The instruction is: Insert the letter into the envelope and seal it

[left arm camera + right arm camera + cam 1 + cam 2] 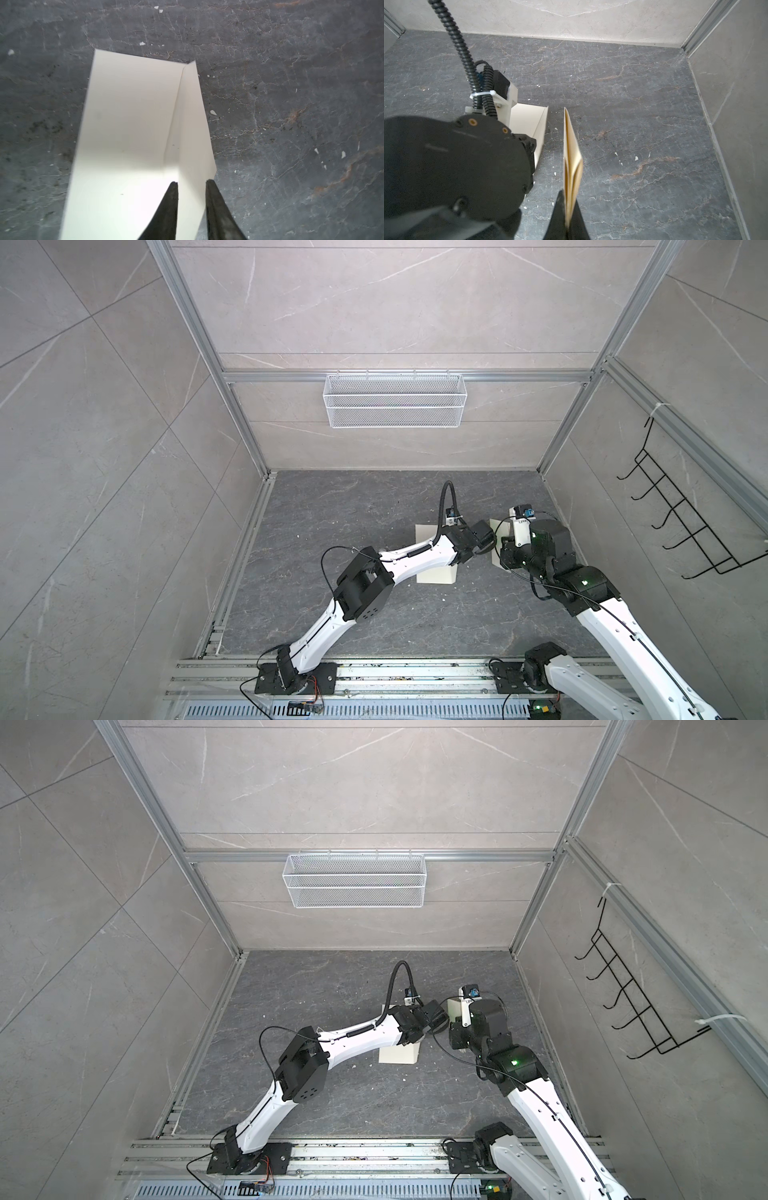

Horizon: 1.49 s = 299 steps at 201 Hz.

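The cream-white envelope lies on the dark stone tabletop, with its flap standing up along one long side. My left gripper is open, one finger on each side of the raised flap. In both top views the left arm covers most of the envelope. My right gripper is shut on the folded tan letter, held edge-on above the table just right of the envelope. In a top view the letter shows as a pale sheet between the two wrists.
A white mesh basket hangs on the back wall and a black wire hook rack on the right wall. Aluminium rails run along the front edge. The left wrist sits close beside the right gripper. Small paper bits dot the tabletop.
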Motion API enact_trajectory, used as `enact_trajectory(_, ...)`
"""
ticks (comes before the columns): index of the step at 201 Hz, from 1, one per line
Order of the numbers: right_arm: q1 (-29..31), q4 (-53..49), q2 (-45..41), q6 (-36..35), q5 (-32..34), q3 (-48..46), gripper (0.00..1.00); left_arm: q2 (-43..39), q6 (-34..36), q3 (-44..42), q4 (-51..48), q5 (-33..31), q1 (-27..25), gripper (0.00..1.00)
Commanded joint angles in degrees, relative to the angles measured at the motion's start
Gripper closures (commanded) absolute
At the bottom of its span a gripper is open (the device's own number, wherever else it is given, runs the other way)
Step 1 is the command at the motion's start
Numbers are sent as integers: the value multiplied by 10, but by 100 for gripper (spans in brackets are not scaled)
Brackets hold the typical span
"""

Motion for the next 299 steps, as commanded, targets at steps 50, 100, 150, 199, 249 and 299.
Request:
enact_trajectory(50, -4, -25, -6, 17, -91, 57, 100, -233, 144, -233, 203, -4, 23, 29)
enact_trajectory(100, -4, 45, 34, 92, -172, 39, 100, -463, 274, -531, 405, 57, 42, 0)
enact_trajectory(150, -4, 176, 107, 176, -189, -20, 100, -508, 253, -673, 515, 215, 77, 0)
enact_trajectory(199, -5, 241, 173, 188, -155, -41, 100, -463, 208, -723, 580, 289, 86, 4)
enact_trajectory(249, -6, 297, 230, 183, -135, -49, 100, -417, 186, -729, 593, 325, 93, 4)
enact_trajectory(299, -8, 334, 269, 175, -116, -51, 100, -389, 155, -739, 625, 309, 99, 4)
